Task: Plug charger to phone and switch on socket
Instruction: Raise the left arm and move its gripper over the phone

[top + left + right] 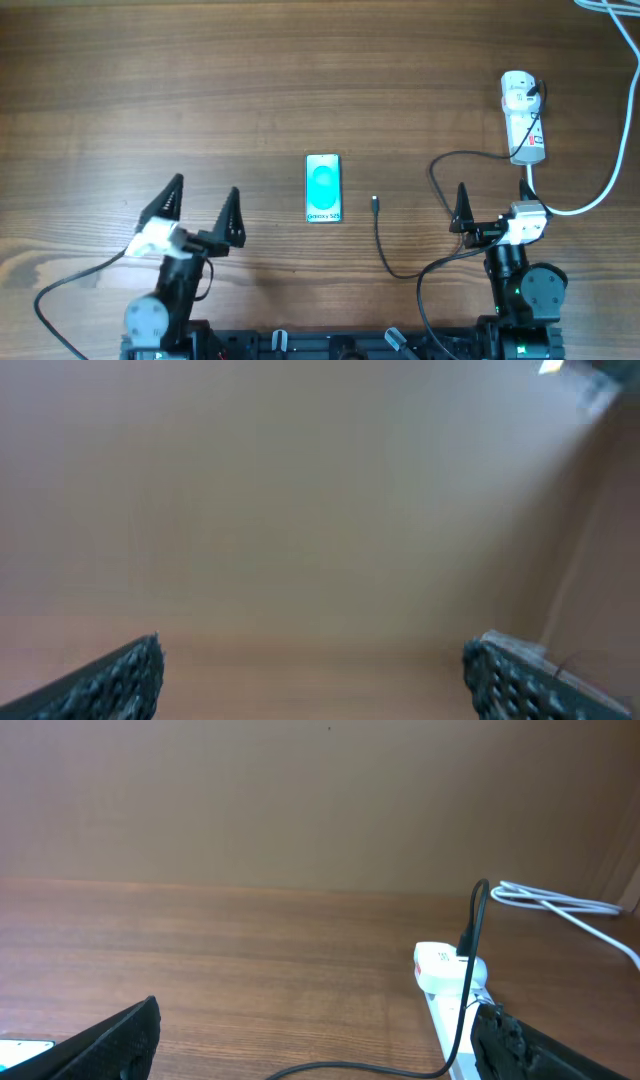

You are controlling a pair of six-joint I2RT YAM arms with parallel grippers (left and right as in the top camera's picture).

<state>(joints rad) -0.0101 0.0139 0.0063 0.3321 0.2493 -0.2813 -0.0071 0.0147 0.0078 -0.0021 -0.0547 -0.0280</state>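
Note:
The phone lies flat at the table's middle, cyan screen up, white text at its near short edge. The charger's connector tip lies loose on the wood just right of the phone, apart from it. Its thin black cable curves toward the right arm and loops up to a black plug seated in the white socket at the far right. My left gripper is open and empty, left of the phone. My right gripper is open and empty, just in front of the socket.
The socket's thick white cord sweeps along the right edge and off the top corner; it also shows in the right wrist view. The left wrist view shows mostly blurred wall between the open fingers. Robot bases and their cables sit at the near edge.

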